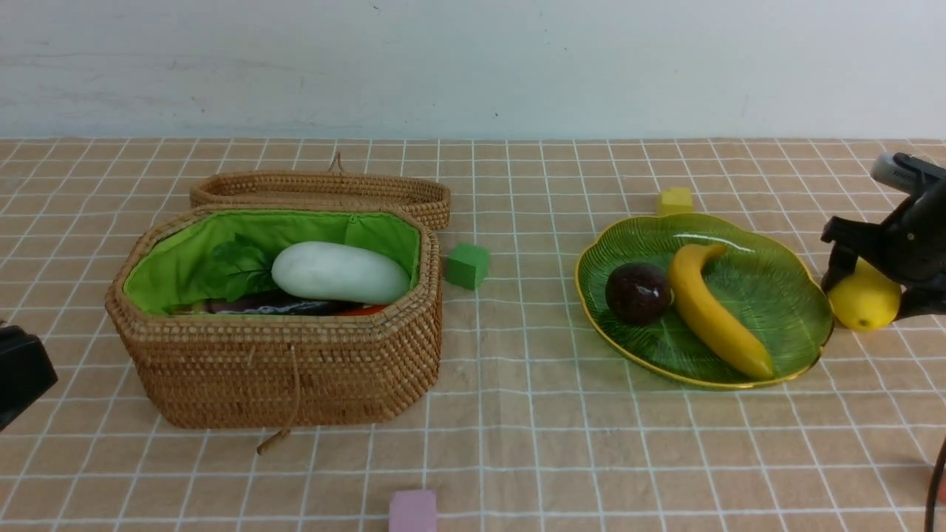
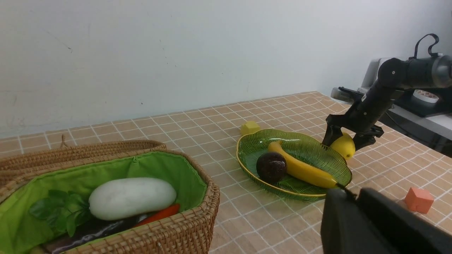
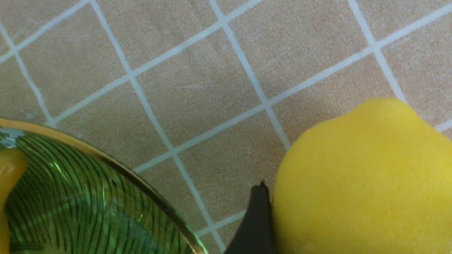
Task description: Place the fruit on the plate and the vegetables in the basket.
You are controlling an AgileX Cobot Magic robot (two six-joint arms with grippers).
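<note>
The lemon (image 1: pixel 866 301) lies on the cloth just right of the green plate (image 1: pixel 783 295). My right gripper (image 1: pixel 872 292) straddles it, one black finger (image 3: pixel 257 218) pressed against its side (image 3: pixel 360 183); the other finger is out of the wrist view. The banana (image 1: pixel 713 310) and the maroon fruit (image 1: pixel 638 293) lie on the plate. The open basket (image 1: pixel 281 369) holds the white radish (image 1: pixel 340 272), with the aubergine (image 1: pixel 281 304) and carrot (image 1: pixel 366 310) beneath it; the gourd is hidden. My left gripper (image 2: pixel 348 192) is shut and empty, near the basket's left at the table's front.
The basket lid (image 1: pixel 325 188) lies open behind it. Foam cubes stand about: green (image 1: pixel 467 264) right of the basket, yellow (image 1: pixel 674 200) behind the plate, pink (image 1: pixel 412 511) at the front edge, orange (image 2: pixel 419 199) at the right edge.
</note>
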